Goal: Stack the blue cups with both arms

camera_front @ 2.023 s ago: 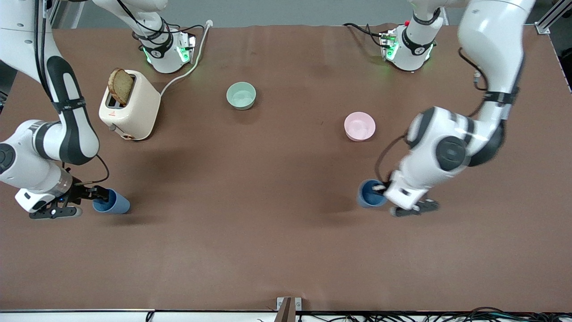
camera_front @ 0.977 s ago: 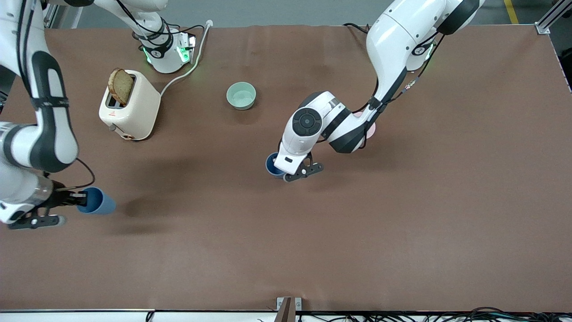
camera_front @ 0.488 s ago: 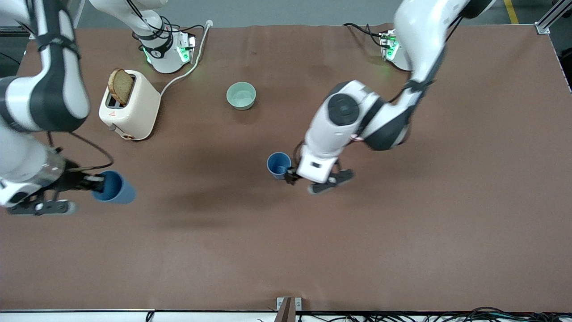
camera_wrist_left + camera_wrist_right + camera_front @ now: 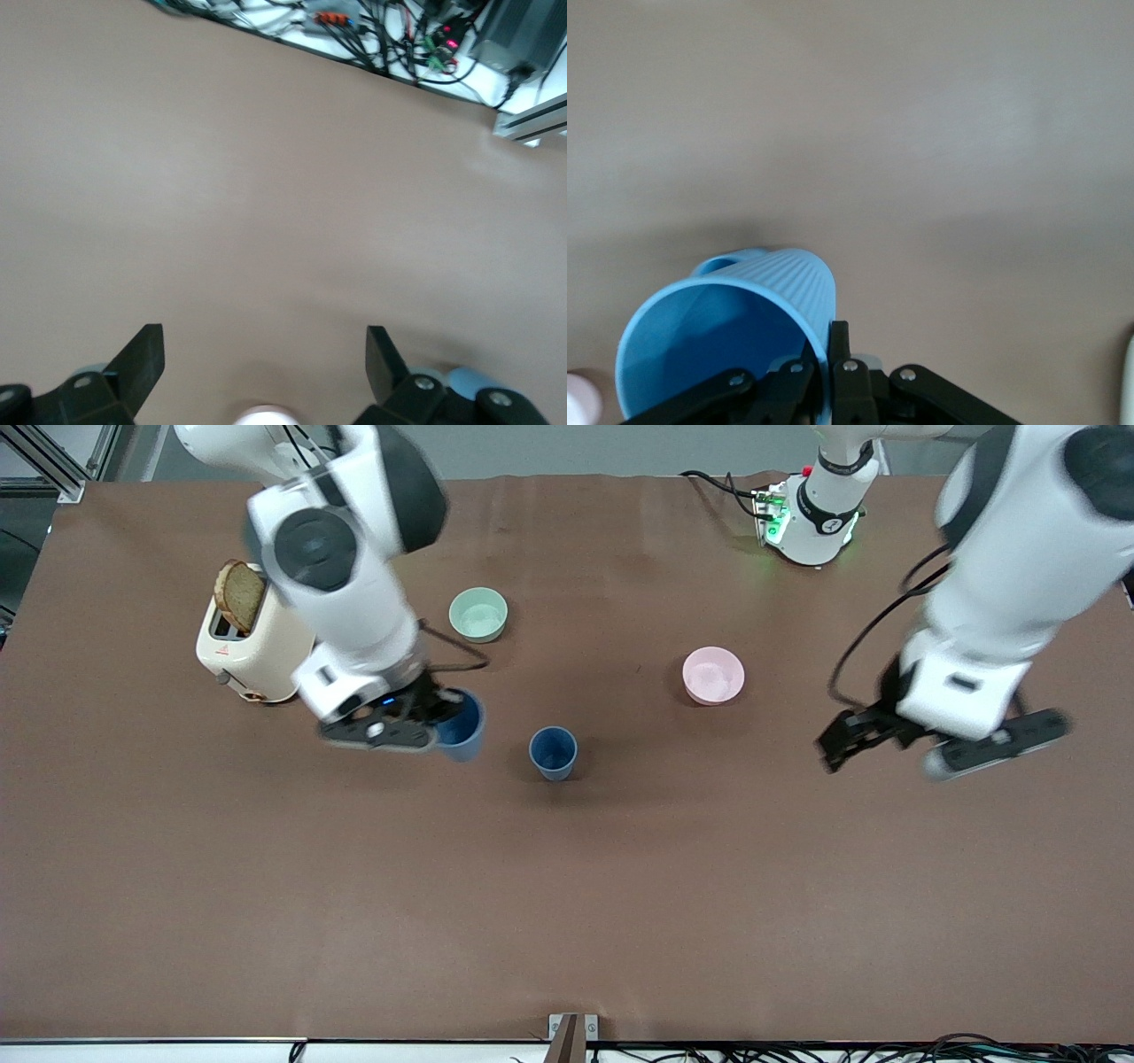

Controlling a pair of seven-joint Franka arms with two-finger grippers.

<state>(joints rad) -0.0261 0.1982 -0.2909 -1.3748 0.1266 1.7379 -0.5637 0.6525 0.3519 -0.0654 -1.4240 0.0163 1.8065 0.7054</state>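
One blue cup point(image 4: 553, 753) stands upright and free near the middle of the table. My right gripper point(image 4: 441, 716) is shut on the rim wall of the other blue cup point(image 4: 462, 728) and holds it tilted in the air, over the table beside the standing cup, toward the right arm's end. In the right wrist view the held cup point(image 4: 735, 336) fills the lower part, with its wall pinched in my right gripper point(image 4: 825, 352). My left gripper point(image 4: 843, 744) is open and empty over bare table toward the left arm's end. It also shows wide open in the left wrist view point(image 4: 263, 361).
A cream toaster point(image 4: 257, 646) with a bread slice stands near the right arm's base, its white cable running to the base. A mint-green bowl point(image 4: 478, 614) lies farther from the front camera than the cups. A pink bowl point(image 4: 713, 675) lies between the standing cup and the left gripper.
The left gripper let go of its cup in the middle and drew back toward its own end, open. The right arm carried its cup from the table's end to beside the standing cup.
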